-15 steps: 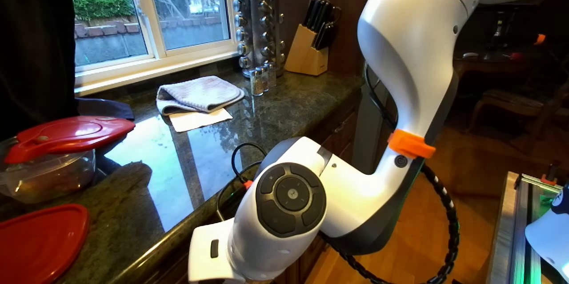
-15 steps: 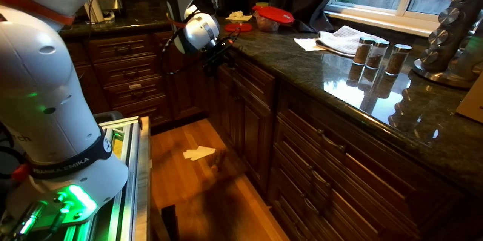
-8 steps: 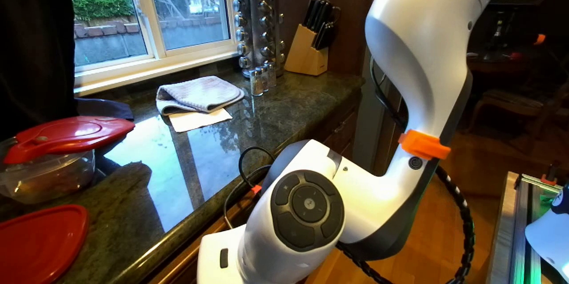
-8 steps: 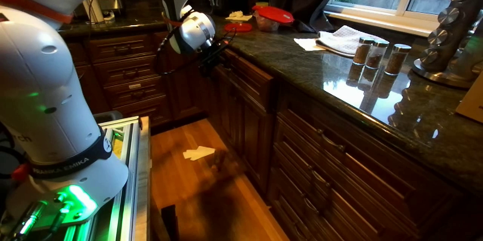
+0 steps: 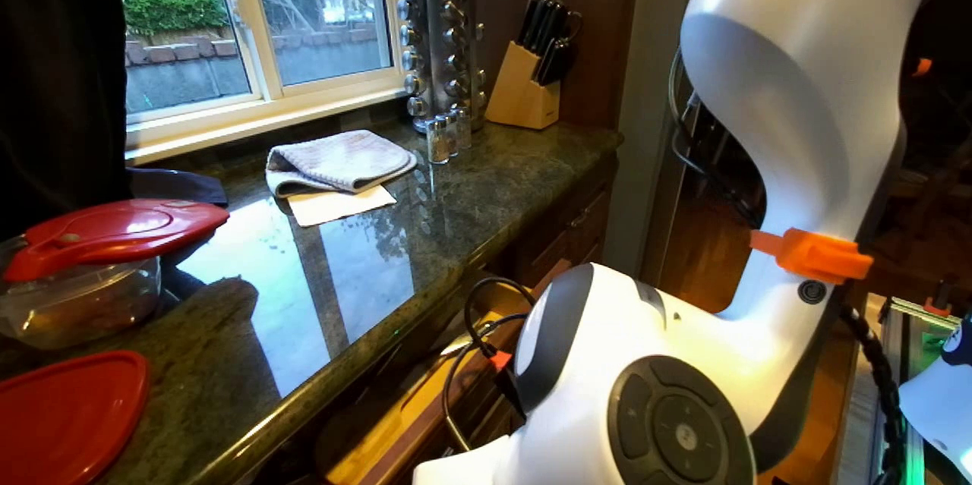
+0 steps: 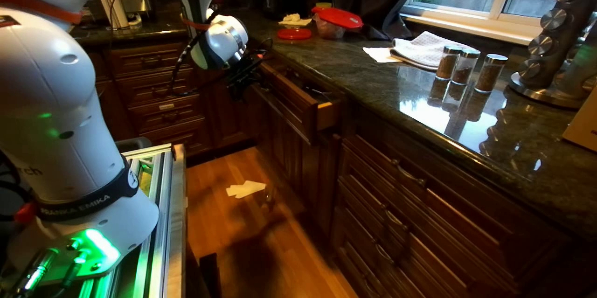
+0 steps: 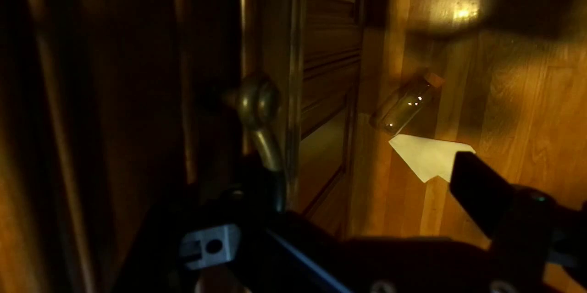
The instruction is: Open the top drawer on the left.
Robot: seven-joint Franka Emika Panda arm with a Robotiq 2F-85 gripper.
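Observation:
The drawer is dark brown wood and stands pulled out from under the counter, in an exterior view (image 6: pixel 296 102). Its lighter wooden inside shows beside the arm in an exterior view (image 5: pixel 402 424). Its curved metal handle (image 7: pixel 263 123) is at the left in the wrist view. My gripper (image 7: pixel 360 174) has its fingers wide apart. One finger is at the handle and seems hooked behind it, though this part is dark. The other finger is out over the floor, with nothing between them. In an exterior view the gripper (image 6: pixel 245 76) is dark, in front of the drawer.
The dark stone counter (image 6: pixel 373 97) overhangs the drawer. A towel (image 5: pixel 342 159), spice jars (image 6: pixel 461 67), a knife block (image 5: pixel 524 83) and a red-lidded container (image 5: pixel 114 234) stand on it. A paper (image 7: pixel 426 155) and a bottle (image 7: pixel 406 105) lie on the floor.
The drawer has slid out from nearly closed to well open, and its inside now shows. My arm and gripper have moved away from the counter together with it.

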